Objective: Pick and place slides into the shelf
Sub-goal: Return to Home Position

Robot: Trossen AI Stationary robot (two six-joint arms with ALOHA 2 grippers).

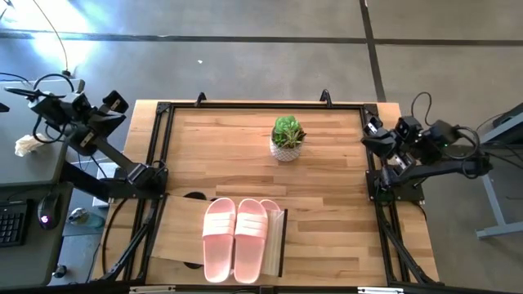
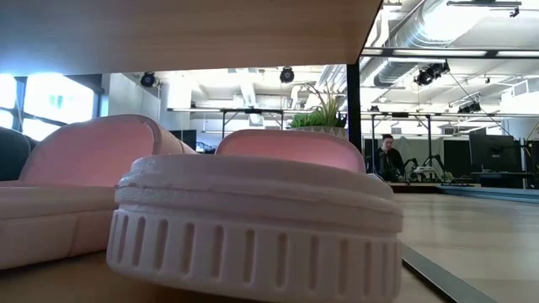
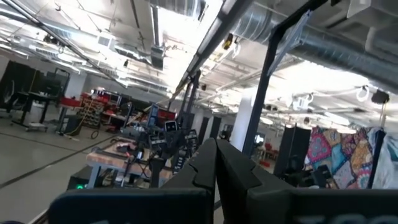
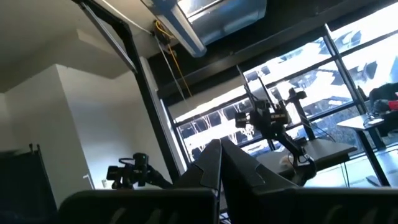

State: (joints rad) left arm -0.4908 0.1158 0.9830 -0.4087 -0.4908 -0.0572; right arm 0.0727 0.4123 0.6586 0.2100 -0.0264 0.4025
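Your light pink ribbed slides [image 1: 235,237] sit paired on the plywood shelf [image 1: 176,237], so left gripper [image 3: 215,149] and right gripper [image 4: 221,150] park at frame edges, fingers together.

Left end effector [image 3: 216,146] fingers pressed together, aimed up at ceiling duct [image 3: 252,25]. Cluttered counter [image 3: 102,159] at its 9 o'clock, patterned cloth [image 3: 336,152] at 3.

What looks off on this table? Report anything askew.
Nothing is clearly wrong. Two pink slides lie side by side on the shelf; a pale shape beside them may be a third slide tipped on edge. The plant stands upright. Left gripper and right gripper sit at the table's sides.
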